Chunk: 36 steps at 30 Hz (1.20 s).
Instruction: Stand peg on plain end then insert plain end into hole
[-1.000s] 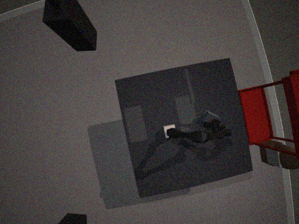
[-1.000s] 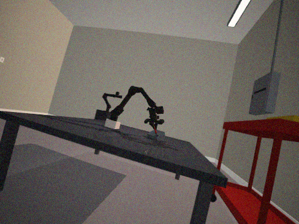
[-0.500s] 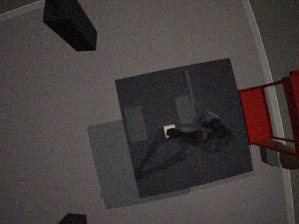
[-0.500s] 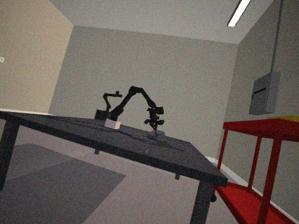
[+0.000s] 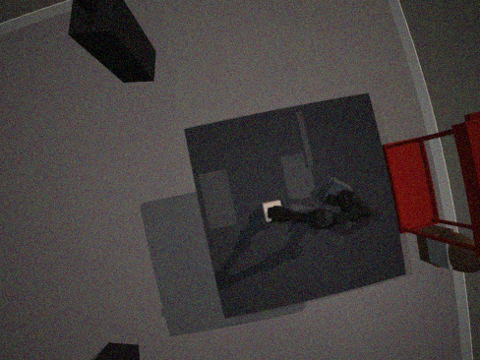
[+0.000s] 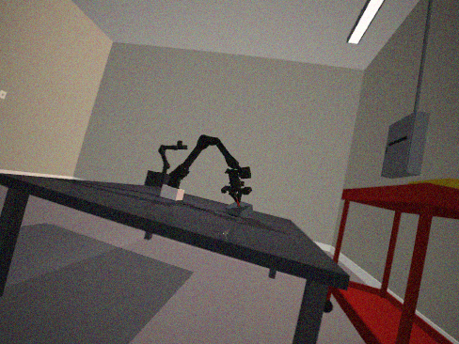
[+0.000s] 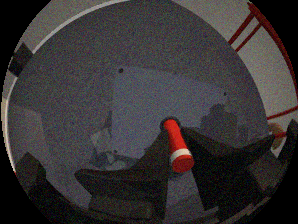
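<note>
The red peg [image 7: 176, 141] [image 6: 238, 204] has its white-banded end toward the wrist camera and its plain end toward the panel. My gripper [image 7: 173, 132] [image 6: 237, 200] is shut on the peg, with dark fingers on both sides of it. The sloped panel [image 7: 142, 97] [image 6: 246, 207] [image 5: 340, 184] lies beyond the fingers. In the wrist view the plain end lines up with the dark hole [image 7: 164, 123], whose rim shows around it. Whether the plain end is inside the hole, and how deep, I cannot tell. In the top view the arm hides the peg.
A pale block [image 5: 268, 204] [image 6: 171, 193] is by the arm's base on the dark table [image 5: 256, 143] [image 6: 141, 209]. A thin black stand [image 6: 165, 157] rises behind the base. A red shelf [image 5: 410, 187] [image 6: 386, 197] stands beyond the table's edge.
</note>
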Tool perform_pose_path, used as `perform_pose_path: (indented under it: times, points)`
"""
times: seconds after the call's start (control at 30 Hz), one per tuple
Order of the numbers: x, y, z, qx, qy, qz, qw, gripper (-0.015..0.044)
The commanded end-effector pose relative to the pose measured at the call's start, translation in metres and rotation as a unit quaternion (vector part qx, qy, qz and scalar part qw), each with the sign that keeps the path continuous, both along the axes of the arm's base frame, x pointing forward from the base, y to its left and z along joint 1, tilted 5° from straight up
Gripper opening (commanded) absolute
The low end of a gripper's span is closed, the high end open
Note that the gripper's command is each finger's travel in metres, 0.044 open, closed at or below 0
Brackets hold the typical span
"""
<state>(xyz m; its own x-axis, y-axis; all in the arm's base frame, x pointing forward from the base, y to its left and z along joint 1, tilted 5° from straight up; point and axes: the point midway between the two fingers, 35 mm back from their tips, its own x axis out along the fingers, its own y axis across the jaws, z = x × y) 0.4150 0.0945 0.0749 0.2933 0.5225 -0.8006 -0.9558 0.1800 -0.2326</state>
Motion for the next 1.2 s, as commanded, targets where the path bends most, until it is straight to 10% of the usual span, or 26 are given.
perform_pose_path:
  times: [0.0, 0.77, 1.17]
  points:
    - [0.0002, 0.0036, -0.0025, 0.002, 0.001, 0.002, 1.000, 0.0000]
    - [0.0014, 0.0029, -0.0046, 0.000, -0.001, 0.001, 1.000, 0.0000]
    - [0.0014, 0.0029, -0.0046, 0.000, -0.001, 0.001, 1.000, 0.0315]
